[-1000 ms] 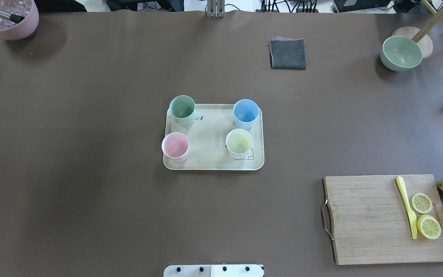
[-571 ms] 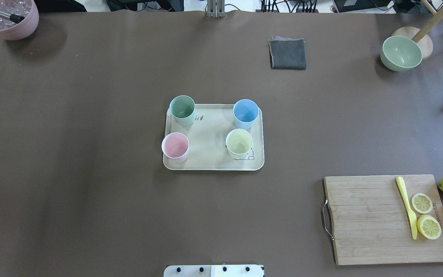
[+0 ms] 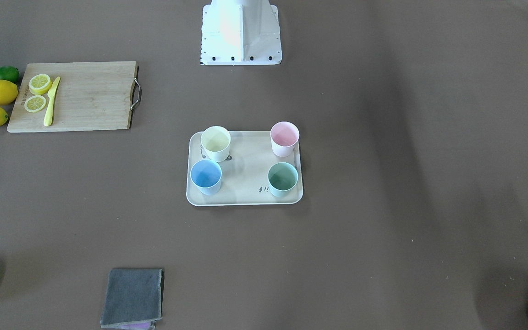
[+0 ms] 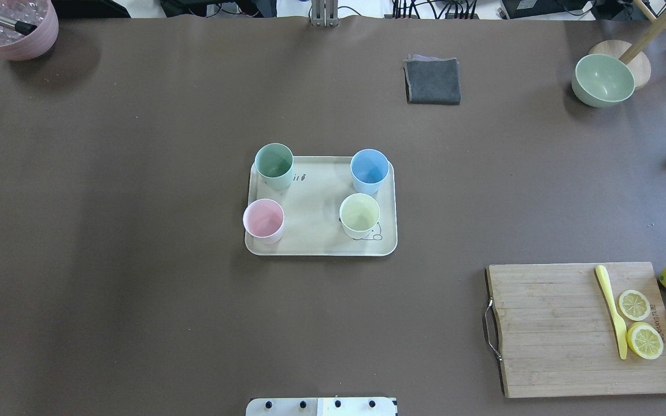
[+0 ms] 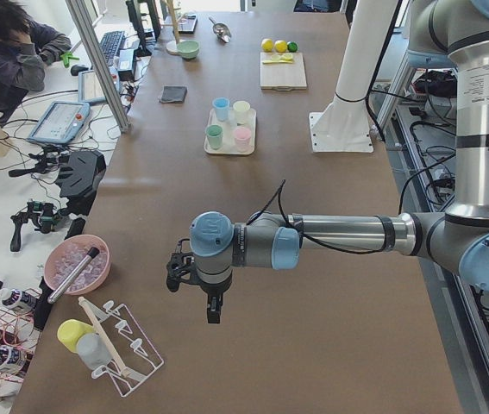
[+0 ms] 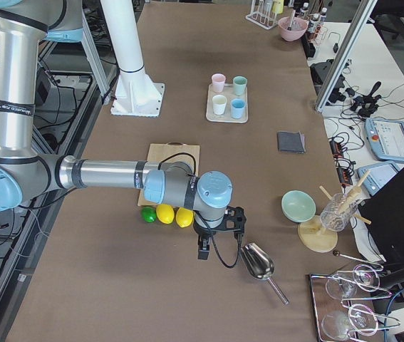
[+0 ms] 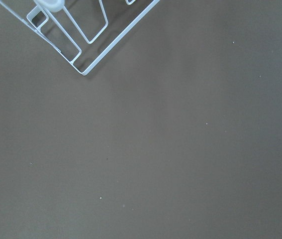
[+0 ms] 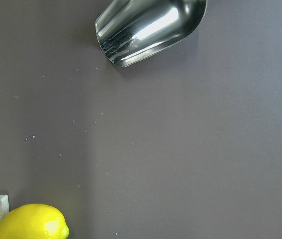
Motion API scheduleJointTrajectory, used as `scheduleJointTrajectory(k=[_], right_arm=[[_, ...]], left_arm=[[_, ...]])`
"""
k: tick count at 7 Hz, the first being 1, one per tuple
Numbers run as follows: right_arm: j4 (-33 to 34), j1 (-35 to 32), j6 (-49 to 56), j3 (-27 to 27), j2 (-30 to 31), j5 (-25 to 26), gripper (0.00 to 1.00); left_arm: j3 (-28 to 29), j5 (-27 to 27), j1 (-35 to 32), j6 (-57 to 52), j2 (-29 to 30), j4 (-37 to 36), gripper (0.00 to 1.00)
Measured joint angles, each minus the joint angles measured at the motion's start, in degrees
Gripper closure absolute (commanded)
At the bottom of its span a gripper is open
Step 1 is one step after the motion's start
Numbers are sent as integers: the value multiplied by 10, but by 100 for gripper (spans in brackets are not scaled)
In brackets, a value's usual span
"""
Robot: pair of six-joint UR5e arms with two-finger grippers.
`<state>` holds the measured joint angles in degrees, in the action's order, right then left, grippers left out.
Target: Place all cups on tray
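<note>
The left hand (image 5: 212, 309) hangs over bare desk (image 4: 136, 242), well apart from the tray (image 4: 315, 249), out toward the desk's end on the robot's left. Its wrist camera shows only the brown surface and a corner of a white wire rack (image 7: 83, 47). Whether its fingers are apart or together I cannot tell, since only the side view shows it. The right hand (image 6: 203, 249) hangs just as far from the tray at the opposite end, with a metal scoop (image 8: 148, 27) and a lemon (image 8: 31, 223) beneath its camera. Its fingers cannot be read either. Neither hand appears to carry anything.

On the tray stand four cups, upright and apart from one another, one near each corner:
- The green cup (image 4: 274, 164) is in the far corner on the robot's left.
- The blue cup (image 4: 369, 169) is in the far corner on the robot's right.
- The pink cup (image 4: 263, 219) is in the near left corner, close against the rim.
- The yellow cup (image 4: 359, 214) is toward the near right corner, beside the cartoon drawing.

Off the tray, a yellow cup shows on the white wire rack. By my reading the task is complete, and nothing seems left to move.
</note>
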<state>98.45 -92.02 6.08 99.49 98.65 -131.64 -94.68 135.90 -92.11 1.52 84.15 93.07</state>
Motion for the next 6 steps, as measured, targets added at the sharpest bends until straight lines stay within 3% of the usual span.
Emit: scheduleJointTrajectory(k=[2, 6], right_arm=[[0, 0, 0, -1, 2, 0, 0], [0, 0, 3, 0, 9, 0, 0]], left_arm=[[6, 41, 0, 23, -4, 3, 1], [0, 23, 1, 30, 5, -21, 1]])
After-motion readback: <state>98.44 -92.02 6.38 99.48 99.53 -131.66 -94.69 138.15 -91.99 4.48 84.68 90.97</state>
